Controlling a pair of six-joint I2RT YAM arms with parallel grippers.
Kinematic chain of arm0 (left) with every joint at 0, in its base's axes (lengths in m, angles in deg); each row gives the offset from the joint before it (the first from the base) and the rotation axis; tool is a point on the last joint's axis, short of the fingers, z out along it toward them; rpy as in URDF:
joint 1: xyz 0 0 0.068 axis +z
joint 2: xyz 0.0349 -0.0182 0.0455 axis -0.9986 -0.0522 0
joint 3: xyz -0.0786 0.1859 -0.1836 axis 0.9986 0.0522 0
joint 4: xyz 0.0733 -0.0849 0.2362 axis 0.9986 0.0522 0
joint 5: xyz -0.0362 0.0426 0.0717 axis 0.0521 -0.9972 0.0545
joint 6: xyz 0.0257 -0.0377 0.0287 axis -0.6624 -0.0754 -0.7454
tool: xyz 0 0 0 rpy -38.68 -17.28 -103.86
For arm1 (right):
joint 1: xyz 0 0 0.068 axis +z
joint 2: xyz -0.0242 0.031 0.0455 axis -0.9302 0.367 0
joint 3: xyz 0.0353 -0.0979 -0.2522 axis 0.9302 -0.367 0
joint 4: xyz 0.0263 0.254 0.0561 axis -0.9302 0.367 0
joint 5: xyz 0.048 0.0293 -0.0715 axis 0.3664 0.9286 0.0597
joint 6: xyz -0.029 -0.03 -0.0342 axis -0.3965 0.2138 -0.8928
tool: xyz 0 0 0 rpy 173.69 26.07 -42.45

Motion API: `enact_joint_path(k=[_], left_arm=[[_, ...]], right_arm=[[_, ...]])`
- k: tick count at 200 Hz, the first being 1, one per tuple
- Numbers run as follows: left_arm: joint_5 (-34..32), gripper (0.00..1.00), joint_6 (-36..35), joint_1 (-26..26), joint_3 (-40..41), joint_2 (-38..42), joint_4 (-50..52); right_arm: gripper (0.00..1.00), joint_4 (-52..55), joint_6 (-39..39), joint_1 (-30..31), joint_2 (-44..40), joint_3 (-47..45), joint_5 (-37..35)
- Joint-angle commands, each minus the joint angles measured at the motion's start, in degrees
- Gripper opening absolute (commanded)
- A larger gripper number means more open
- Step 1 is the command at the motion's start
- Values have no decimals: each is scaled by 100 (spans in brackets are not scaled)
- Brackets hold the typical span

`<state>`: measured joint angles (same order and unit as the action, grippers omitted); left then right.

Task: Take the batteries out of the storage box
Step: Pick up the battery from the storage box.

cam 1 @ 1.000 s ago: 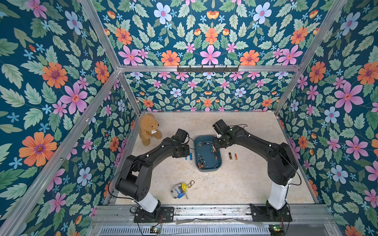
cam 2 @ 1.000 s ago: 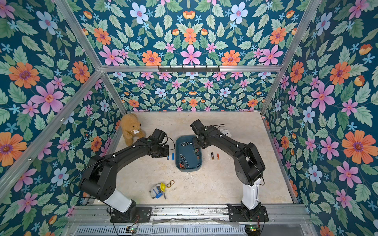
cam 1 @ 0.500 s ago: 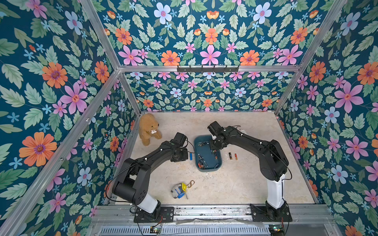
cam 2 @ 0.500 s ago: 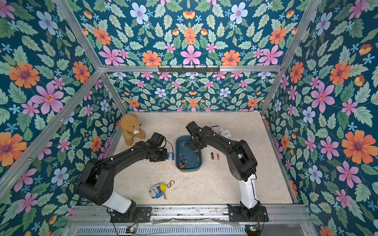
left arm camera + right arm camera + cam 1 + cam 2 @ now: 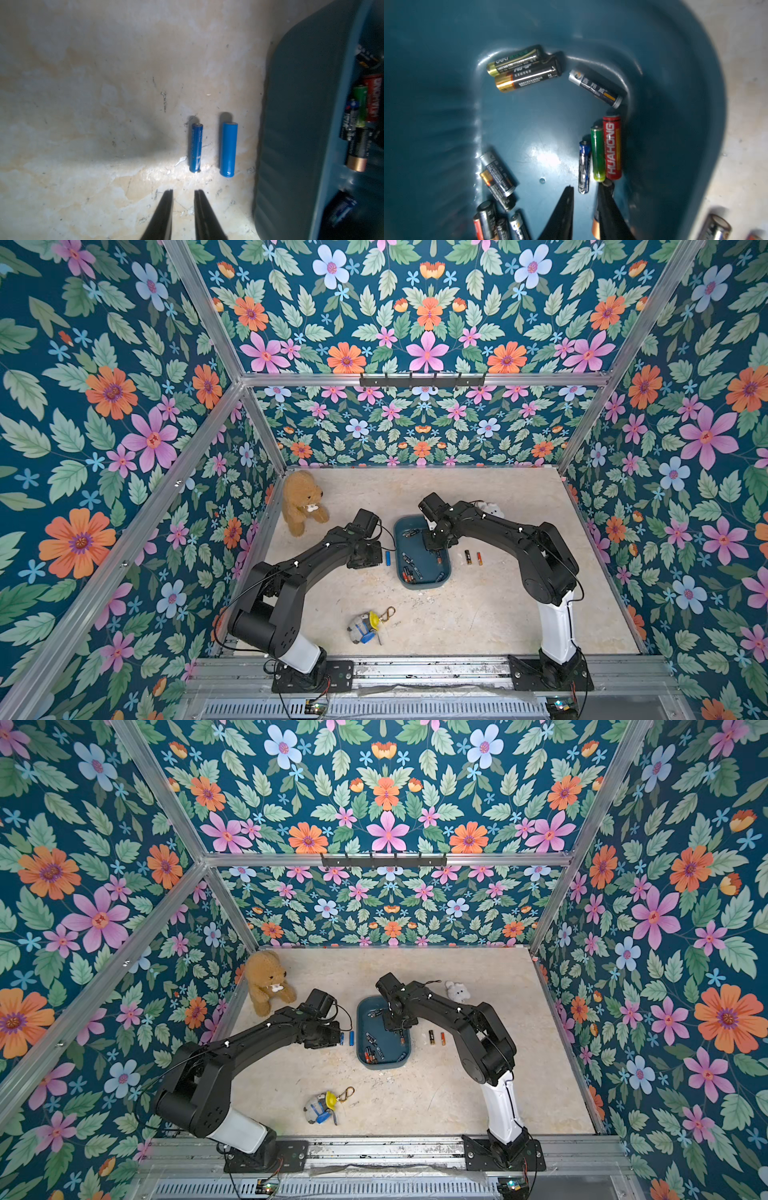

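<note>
I am hovering the right gripper (image 5: 585, 186), fingers slightly parted and empty, inside the shallow teal plastic storage box (image 5: 424, 585). A thin dark-blue cylindrical battery (image 5: 584, 167) is lying at their twelve o'clock, lengthwise along them. The left gripper (image 5: 183, 190), likewise parted, is sitting outside, at nine o'clock.

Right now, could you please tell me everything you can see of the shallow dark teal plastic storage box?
The shallow dark teal plastic storage box is a rectangular tray with rounded corners, low sloping walls and a glossy, scuffed floor. It rests flat and uncovered near the middle of the beige table. Loose cylindrical batteries lie inside, mostly along its walls. The black right gripper hangs low inside it, jaws slightly apart and empty; whether a finger touches the floor is unclear.
</note>
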<state>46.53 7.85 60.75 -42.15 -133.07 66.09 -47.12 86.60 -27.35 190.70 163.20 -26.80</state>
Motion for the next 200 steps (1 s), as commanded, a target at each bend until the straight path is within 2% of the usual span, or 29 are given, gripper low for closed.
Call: enact_joint_path(k=[1,200], left_arm=[[-5,25,18,7,8,31,-25],[29,25,22,7,63,53,-75]], right_arm=[[27,-32,-23,18,36,22,23],[26,-42,-37,33,462,156,120]])
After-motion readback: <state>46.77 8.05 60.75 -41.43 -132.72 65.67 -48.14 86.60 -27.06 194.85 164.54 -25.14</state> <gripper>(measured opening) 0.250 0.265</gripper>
